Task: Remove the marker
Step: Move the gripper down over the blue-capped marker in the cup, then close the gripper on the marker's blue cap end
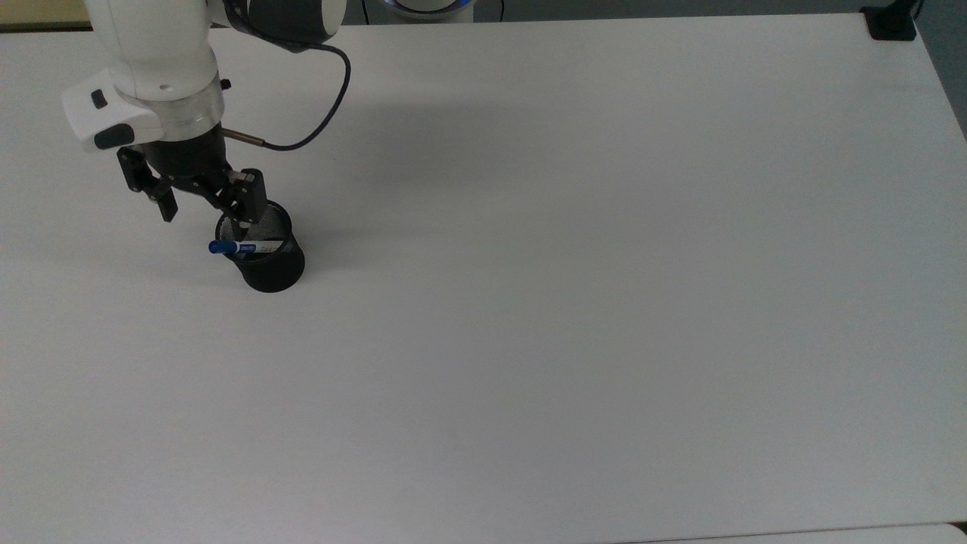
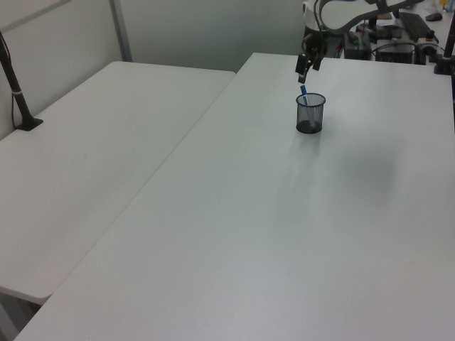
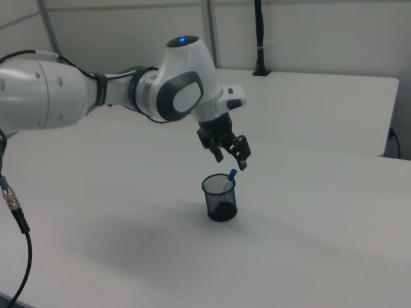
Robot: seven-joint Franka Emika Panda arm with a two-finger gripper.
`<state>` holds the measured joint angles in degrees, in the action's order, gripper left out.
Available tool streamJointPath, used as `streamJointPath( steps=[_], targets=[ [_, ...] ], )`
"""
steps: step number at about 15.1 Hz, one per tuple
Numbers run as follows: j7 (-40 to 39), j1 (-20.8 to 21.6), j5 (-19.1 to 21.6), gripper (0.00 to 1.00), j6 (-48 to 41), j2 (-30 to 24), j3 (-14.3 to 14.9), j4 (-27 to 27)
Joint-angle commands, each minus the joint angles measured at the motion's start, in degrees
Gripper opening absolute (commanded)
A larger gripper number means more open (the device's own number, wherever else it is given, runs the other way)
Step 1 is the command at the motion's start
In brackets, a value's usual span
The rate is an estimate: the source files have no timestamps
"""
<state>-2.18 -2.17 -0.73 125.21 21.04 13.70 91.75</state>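
light: even, diffuse overhead | shadows: soft smudges on table [image 1: 574, 317] | focus: mildly soft | glare: none
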Motion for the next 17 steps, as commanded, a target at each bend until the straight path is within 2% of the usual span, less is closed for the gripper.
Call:
streamJointPath(
  steps=[1, 3, 11, 17],
  targets=[
    [-0.7, 0.2, 3.0, 0.7, 3.4, 1.0, 0.4, 0.1],
    [-0.7, 0.2, 3.6, 0.67, 3.5, 1.5, 0.4, 0.1],
    [-1.0, 0.3, 3.7, 0.32, 3.5, 2.0, 0.3, 1.2],
    [-1.1, 0.3, 3.7, 0.15, 3.4, 1.8, 0.2, 1.9]
  ],
)
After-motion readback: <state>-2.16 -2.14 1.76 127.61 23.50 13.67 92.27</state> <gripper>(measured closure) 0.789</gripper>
